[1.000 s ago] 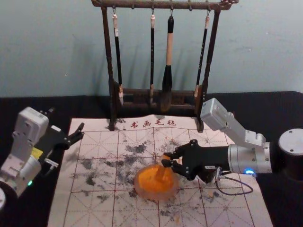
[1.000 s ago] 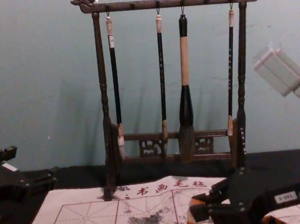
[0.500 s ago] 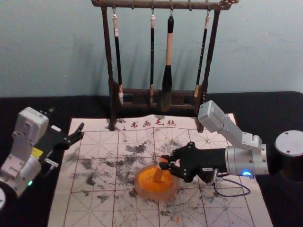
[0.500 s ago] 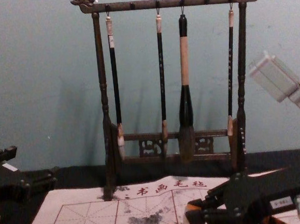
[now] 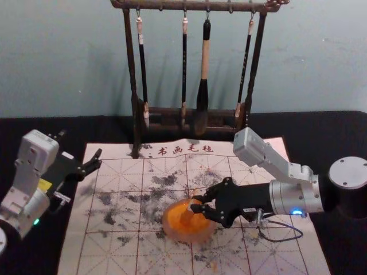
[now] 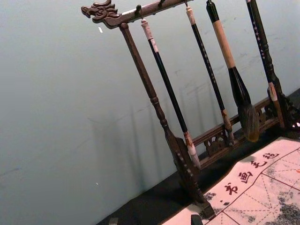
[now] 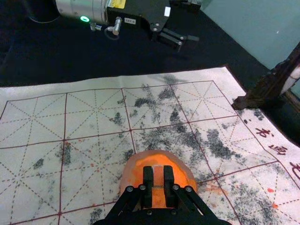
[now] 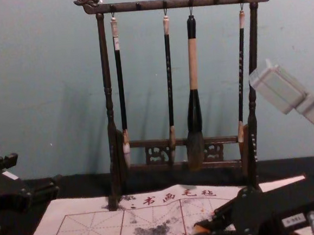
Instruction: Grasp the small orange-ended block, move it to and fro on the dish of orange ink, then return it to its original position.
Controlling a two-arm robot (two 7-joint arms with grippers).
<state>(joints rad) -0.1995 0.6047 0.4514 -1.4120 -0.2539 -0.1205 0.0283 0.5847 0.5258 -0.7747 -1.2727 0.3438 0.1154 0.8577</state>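
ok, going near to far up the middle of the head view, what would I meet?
Dish of orange ink, dark red characters printed on the mat, brush rack's carved crosspiece, wall. I leave out the right tool and block, since they overlap the dish.

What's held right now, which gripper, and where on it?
The small block, in the right gripper, pinched near its upper end, lower end down in the dish. Left gripper: nothing.
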